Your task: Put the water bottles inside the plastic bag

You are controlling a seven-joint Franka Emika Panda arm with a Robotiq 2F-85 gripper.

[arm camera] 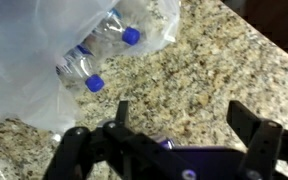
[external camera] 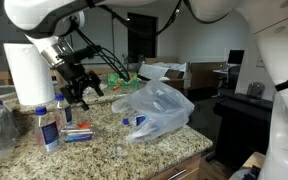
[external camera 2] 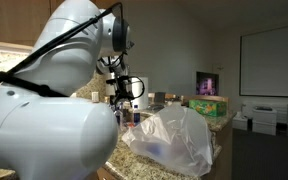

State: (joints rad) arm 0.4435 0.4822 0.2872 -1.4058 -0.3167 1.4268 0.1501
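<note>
Two water bottles (external camera: 47,130) stand on the desk (external camera: 104,152) by the paper towel roll (external camera: 29,72) in an exterior view, apart from the plastic bag (external camera: 160,110). In an exterior view, the pincer (external camera 2: 124,97) hangs beside the bag (external camera 2: 174,140). Wrist view: pincer (arm camera: 184,125) open and empty; two water bottles (arm camera: 74,66) lie inside the bag (arm camera: 24,70).
</note>
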